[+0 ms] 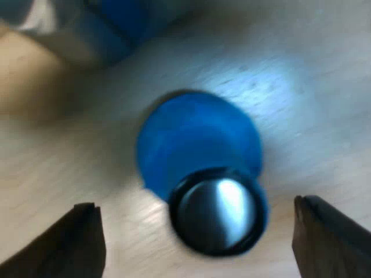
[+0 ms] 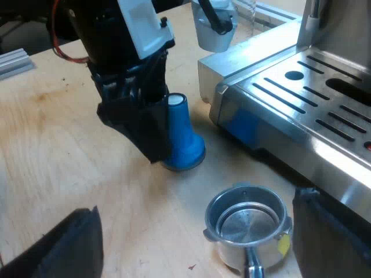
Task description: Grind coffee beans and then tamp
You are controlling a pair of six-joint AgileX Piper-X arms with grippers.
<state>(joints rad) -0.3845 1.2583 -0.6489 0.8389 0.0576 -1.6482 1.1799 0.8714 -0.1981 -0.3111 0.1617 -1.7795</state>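
The black fingers (image 1: 81,243) of the left gripper (image 1: 194,204) are seen nearest, spread wide on either side of the blue tamper (image 1: 200,156). The tamper stands upright on the wooden table (image 1: 313,87) directly beneath them, and nothing is gripped yet. The spread leaves the tamper standing free. The right gripper (image 2: 196,202) is released too, its fingers apart. The metal holder (image 2: 246,223) rests on the table below and between them, beside the espresso machine (image 2: 301,87). Bare metal is shown in the holder's basket — no grounds are seen, so grinding is judged not yet done.
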